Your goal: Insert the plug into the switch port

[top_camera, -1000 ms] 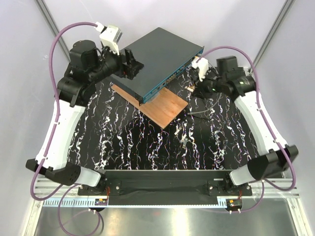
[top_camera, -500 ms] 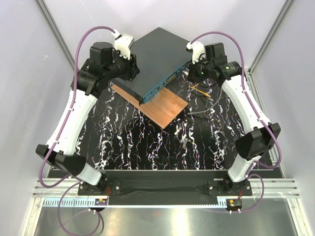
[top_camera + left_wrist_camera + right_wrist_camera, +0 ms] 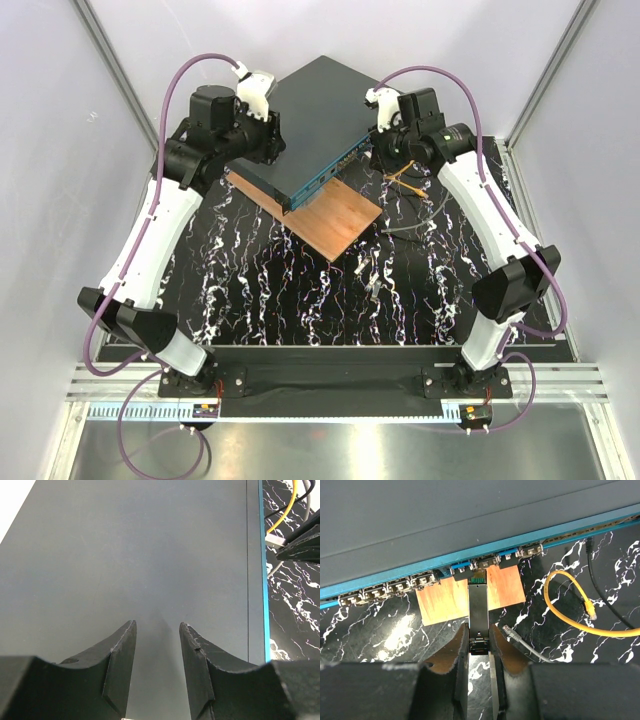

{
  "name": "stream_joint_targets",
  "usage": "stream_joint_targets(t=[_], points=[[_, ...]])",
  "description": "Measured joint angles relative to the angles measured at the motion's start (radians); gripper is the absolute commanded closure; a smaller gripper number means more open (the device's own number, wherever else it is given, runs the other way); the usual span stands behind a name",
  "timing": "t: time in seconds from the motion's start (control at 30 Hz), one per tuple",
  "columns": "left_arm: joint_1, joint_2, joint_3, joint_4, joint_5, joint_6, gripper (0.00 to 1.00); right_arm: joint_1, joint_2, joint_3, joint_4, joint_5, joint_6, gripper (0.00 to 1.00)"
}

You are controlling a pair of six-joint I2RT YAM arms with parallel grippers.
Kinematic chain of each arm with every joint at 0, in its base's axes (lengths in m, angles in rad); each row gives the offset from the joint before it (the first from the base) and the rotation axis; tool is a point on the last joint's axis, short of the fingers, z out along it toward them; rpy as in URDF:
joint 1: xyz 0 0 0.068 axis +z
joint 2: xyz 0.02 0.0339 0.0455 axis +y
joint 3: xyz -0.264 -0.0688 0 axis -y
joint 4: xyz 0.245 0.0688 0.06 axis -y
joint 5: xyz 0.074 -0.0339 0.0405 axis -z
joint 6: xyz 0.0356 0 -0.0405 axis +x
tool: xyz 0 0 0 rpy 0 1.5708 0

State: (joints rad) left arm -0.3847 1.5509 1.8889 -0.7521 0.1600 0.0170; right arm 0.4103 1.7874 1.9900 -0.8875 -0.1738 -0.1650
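Observation:
The switch [image 3: 320, 110] is a flat dark grey box with a thin teal front face [image 3: 470, 560] carrying a row of small sockets. The plug [image 3: 479, 605], a narrow grey metal piece with a black rear end, sticks forward from my right gripper [image 3: 479, 626], which is shut on that rear end. The plug's tip touches a socket near the middle of the row. In the top view my right gripper [image 3: 385, 150] sits at the switch's right front corner. My left gripper [image 3: 157, 624] stands open over the switch's top [image 3: 150, 555] near its left corner [image 3: 268, 140], with nothing between its fingers.
A brown wooden board [image 3: 335, 220] lies under the switch's front edge. A yellow cable [image 3: 570, 605] loops on the black marbled table to the right, with a grey cable's clear connector [image 3: 509, 630] beside my right finger and a black cable [image 3: 600, 580] further right.
The left arm swung in over the switch's left corner and its jaws narrowed. The right arm moved left, bringing the plug up to the front face.

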Motion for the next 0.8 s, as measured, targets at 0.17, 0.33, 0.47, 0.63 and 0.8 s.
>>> stream_joint_targets(t=[0.17, 0.33, 0.47, 0.63, 0.8], points=[[0.000, 0.001, 0.000, 0.006, 0.000, -0.006, 0.55, 0.003, 0.004, 0.003, -0.002, 0.001, 0.019, 1.00], [0.000, 0.001, 0.000, 0.013, 0.000, -0.010, 0.55, 0.003, 0.004, 0.003, -0.002, 0.000, 0.021, 1.00], [0.000, 0.002, 0.000, 0.014, 0.000, -0.010, 0.55, 0.006, 0.004, 0.003, -0.002, -0.001, 0.024, 1.00], [0.000, 0.004, 0.000, 0.021, 0.000, -0.010, 0.55, 0.011, 0.004, 0.003, -0.002, -0.003, 0.024, 1.00], [0.000, 0.005, 0.000, 0.021, 0.000, -0.013, 0.55, 0.014, 0.004, 0.003, -0.001, -0.003, 0.023, 1.00]])
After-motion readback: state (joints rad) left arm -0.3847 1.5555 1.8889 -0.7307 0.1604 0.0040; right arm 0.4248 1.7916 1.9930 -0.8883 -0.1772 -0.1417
